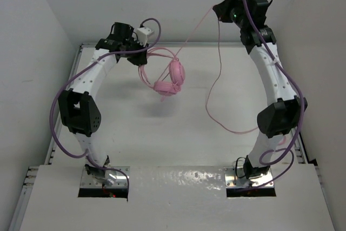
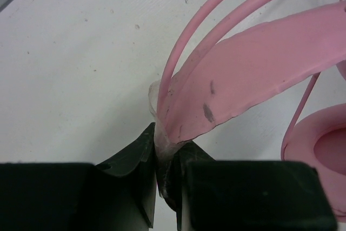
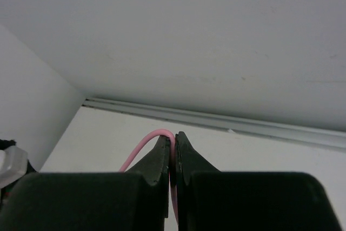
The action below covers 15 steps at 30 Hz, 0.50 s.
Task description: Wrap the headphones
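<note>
The pink headphones (image 1: 170, 79) hang above the table at the back middle, earcups low. My left gripper (image 1: 141, 47) is shut on the pink headband (image 2: 254, 74), and an earcup (image 2: 324, 155) shows at the right of the left wrist view. My right gripper (image 1: 219, 12) is raised high at the back right and is shut on the thin pink cord (image 3: 141, 147). The cord (image 1: 216, 96) runs taut from the headphones up to the right gripper, then hangs in a long loop down to the table.
Purple robot cables (image 1: 57, 128) run along both arms. White walls close in the table (image 1: 162, 133) at the back and sides. A metal rail (image 3: 243, 125) lines the back edge.
</note>
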{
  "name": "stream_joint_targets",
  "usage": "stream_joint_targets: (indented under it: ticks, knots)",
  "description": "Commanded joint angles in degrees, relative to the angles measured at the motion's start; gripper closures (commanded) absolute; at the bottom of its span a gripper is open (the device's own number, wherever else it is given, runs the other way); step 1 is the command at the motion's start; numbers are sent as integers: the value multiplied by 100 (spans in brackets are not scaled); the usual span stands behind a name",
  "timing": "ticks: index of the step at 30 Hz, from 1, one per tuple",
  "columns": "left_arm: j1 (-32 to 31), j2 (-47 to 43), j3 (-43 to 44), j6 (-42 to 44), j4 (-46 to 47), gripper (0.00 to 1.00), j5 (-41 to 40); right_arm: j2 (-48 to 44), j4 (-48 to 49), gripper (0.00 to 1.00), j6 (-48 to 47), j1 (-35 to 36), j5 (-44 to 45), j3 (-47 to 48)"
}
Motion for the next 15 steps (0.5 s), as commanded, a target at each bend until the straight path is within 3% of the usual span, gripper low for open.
stream_joint_targets:
  ticks: [1,4,11,14,15]
  knots:
    - [-84,-64,38,133,-49,100,292,-102,1194,100,-63,294,-105,112]
    - [-84,-3,178,-43,-57,100,468,12,993,100,-635,734,228,156]
    - [-14,-20,582,-132,-373,100,810,-119,1194,100,-330,429,1108,-924]
    - [39,-11,740,-325,-400,100,907,-538,1823,100,40,121,1099,-1740]
    - [39,-3,802,-351,-418,100,916,-715,2123,100,76,76,1195,-2456]
